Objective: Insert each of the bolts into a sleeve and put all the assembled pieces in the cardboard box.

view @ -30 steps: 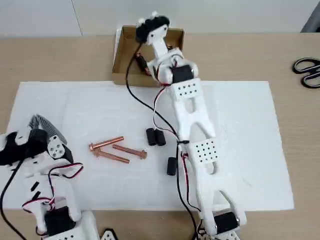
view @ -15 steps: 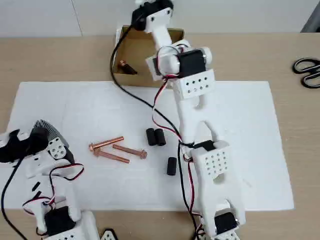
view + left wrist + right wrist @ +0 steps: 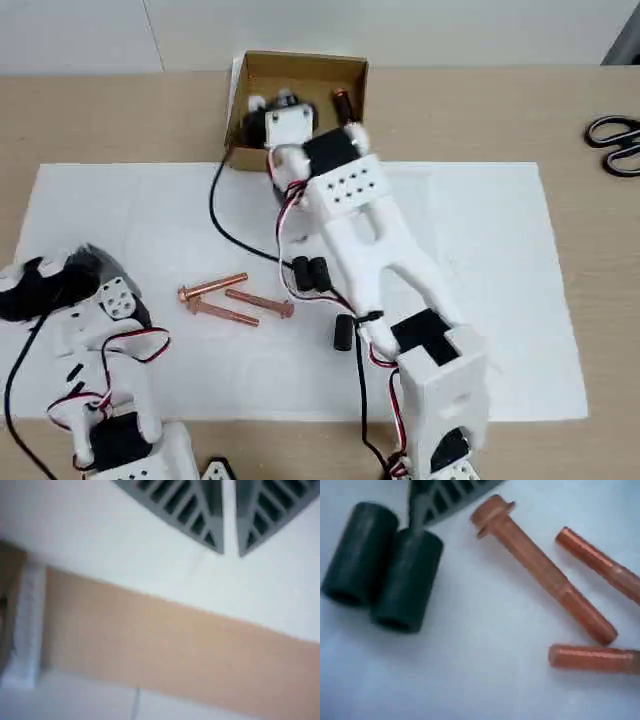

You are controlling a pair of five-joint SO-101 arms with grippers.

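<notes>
Grey left claw (image 3: 230, 550), nearly pressed together on nothing, over white paper (image 3: 125, 545). Black sleeves (image 3: 405, 580) paired just beside right claw (image 3: 420, 511), grip impossible to tell; three copper bolts (image 3: 545, 574) alongside; cardboard box (image 3: 300, 62) beyond, assembled piece (image 3: 341, 100) inside.

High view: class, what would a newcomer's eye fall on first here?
The white right arm stretches diagonally across the paper sheet, its wrist overlapping the cardboard box. Left of it lie three copper bolts, loose on the sheet, with two black sleeves side by side next to the arm.
</notes>
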